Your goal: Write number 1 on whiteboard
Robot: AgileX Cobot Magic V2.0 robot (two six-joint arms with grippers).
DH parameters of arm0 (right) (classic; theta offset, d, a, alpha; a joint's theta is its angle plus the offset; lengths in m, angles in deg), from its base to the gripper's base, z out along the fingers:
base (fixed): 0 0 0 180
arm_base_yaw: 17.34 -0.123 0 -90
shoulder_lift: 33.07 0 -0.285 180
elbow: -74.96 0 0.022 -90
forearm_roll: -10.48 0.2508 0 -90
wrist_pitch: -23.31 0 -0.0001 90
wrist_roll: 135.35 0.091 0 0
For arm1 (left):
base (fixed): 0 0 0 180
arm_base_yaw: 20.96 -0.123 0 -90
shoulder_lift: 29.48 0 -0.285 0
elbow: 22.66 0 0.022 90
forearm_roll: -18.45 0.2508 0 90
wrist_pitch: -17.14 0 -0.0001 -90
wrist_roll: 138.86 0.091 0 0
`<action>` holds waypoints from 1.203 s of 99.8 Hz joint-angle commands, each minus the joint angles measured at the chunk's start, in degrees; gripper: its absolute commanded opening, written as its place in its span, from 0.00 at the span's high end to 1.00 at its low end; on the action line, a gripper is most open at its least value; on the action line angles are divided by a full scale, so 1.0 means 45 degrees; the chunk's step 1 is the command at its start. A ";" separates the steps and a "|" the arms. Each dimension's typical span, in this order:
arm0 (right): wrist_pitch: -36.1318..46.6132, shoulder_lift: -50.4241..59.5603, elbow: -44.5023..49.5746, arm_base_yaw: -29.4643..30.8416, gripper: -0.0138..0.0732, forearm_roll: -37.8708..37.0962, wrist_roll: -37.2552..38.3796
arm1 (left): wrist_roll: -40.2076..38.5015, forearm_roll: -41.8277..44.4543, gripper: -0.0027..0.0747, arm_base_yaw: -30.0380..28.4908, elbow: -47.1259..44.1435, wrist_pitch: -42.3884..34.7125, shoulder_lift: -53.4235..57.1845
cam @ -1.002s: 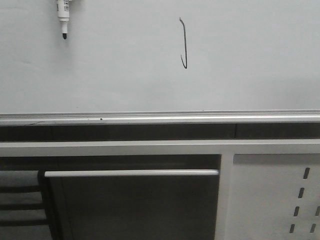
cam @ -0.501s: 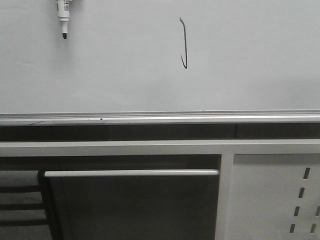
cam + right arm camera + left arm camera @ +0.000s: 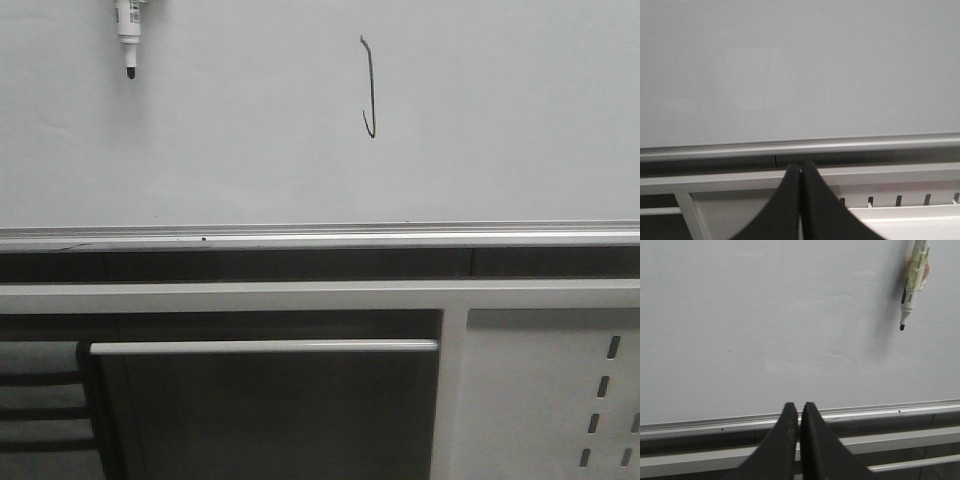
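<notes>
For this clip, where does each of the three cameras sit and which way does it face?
Front view: faces forward at the whiteboard, showing the number 1 and a marker; no robot parts visible.
Left wrist view: on the left arm, facing the board; left gripper shut, marker visible.
Right wrist view: on the right arm, facing bare board; right gripper shut.
Shared: all show the board's silver rail; front and left wrist views share the marker.
</notes>
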 commanded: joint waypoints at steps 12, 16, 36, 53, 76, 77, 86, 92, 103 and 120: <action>0.0551 0.0275 0.0331 0.0076 0.92 -0.0233 0.0069 | -0.0153 0.0015 0.99 -0.0003 -0.0513 -0.0987 0.0270; 0.0483 0.0275 0.0331 0.0076 0.92 -0.0233 0.0069 | -0.0153 0.0015 0.99 -0.0003 -0.0513 -0.0987 0.0270; 0.0046 0.0275 0.0331 0.0076 0.92 -0.0390 0.0069 | -0.0153 0.0015 0.99 -0.0003 -0.0513 -0.0987 0.0270; 0.0108 0.0275 0.0331 0.0076 0.92 -0.0411 0.0069 | -0.0153 0.0015 0.99 -0.0003 -0.0513 -0.0987 0.0270; 0.0082 0.0275 0.0331 0.0076 0.92 -0.0411 0.0069 | -0.0153 0.0015 0.99 -0.0003 -0.0513 -0.0987 0.0270; 0.0082 0.0275 0.0331 0.0076 0.92 -0.0411 0.0069 | -0.0153 0.0015 0.99 -0.0003 -0.0513 -0.0987 0.0270; 0.0082 0.0275 0.0331 0.0076 0.92 -0.0411 0.0069 | -0.0153 0.0015 0.99 -0.0003 -0.0513 -0.0987 0.0270; 0.0082 0.0275 0.0331 0.0076 0.92 -0.0411 0.0069 | -0.0153 0.0015 0.99 -0.0003 -0.0513 -0.0987 0.0270; 0.0082 0.0275 0.0331 0.0076 0.92 -0.0411 0.0069 | -0.0153 0.0015 0.99 -0.0003 -0.0513 -0.0987 0.0270; 0.0082 0.0275 0.0331 0.0076 0.92 -0.0411 0.0069 | -0.0153 0.0015 0.99 -0.0003 -0.0513 -0.0987 0.0270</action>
